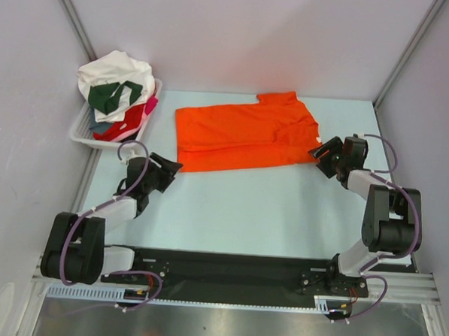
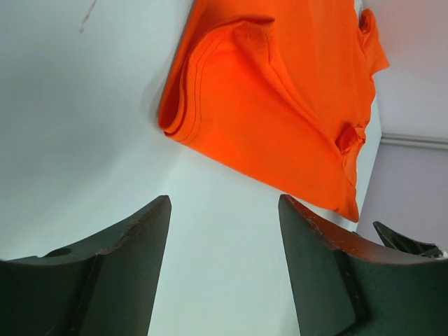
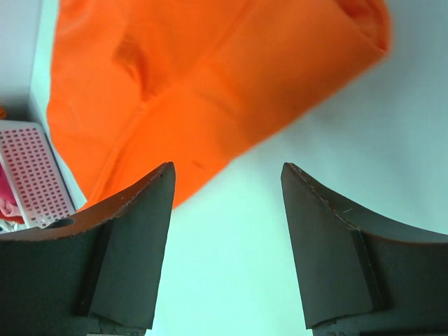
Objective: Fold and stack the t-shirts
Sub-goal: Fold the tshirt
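The orange shirt (image 1: 245, 135) lies flat on the table (image 1: 245, 214), folded into a band. Its long axis runs left to right between the two grippers, and the right end sits slightly farther from the arm bases than the left. A sleeve projects from the far edge toward the right end. The left gripper (image 1: 170, 169) rests low over the table with its jaws spread wide and nothing between them. In the left wrist view, the rounded, folded near-left corner of the shirt lies just ahead of the fingertips and clear of them. The right gripper (image 1: 321, 154) is also spread wide and empty. It sits just beside the near-right corner of the shirt. In the right wrist view, the fabric fills the area ahead of the fingers and toward the left-hand finger, but contact with that finger cannot be determined. Beyond and to the left of the left gripper, a white basket (image 1: 87, 131) stands near the left wall. It holds a loose heap of unfolded shirts (image 1: 116, 87) in white, dark green, red and pink.
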Robot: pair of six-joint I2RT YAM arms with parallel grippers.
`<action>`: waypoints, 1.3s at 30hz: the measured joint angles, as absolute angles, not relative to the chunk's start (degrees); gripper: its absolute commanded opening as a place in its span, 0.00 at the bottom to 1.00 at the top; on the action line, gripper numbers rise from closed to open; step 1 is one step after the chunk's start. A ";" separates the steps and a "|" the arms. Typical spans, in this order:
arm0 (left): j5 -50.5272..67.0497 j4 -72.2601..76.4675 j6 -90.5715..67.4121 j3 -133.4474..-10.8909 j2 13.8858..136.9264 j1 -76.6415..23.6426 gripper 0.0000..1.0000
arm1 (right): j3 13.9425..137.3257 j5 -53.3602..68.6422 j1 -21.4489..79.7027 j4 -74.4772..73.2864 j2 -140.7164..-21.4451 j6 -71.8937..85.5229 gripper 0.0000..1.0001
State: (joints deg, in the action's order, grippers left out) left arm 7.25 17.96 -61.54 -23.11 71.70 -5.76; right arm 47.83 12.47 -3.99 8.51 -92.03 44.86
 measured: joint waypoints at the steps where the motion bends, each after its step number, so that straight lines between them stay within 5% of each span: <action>1: 7.05 18.57 -61.67 -22.61 71.96 -6.35 0.69 | 46.81 12.45 -4.34 8.91 -92.05 45.50 0.67; 11: 4.62 25.87 -64.90 -21.32 79.42 -8.67 0.68 | 46.00 10.94 -7.38 17.04 -100.18 49.32 0.62; 16: 4.32 30.98 -67.64 -20.58 84.25 -9.17 0.66 | 48.60 10.17 -8.01 18.74 -103.96 50.17 0.38; 20: 3.07 33.47 -69.01 -20.58 85.86 -9.30 0.64 | 48.80 8.45 -8.08 18.39 -104.55 49.84 0.00; 33: -2.68 38.68 -72.07 -21.28 90.54 -10.70 0.53 | 46.44 4.16 -6.46 18.85 -101.73 49.04 0.00; 39: -5.34 38.72 -73.23 -23.73 93.62 -11.07 0.40 | 45.06 3.60 -6.17 19.62 -100.14 48.93 0.00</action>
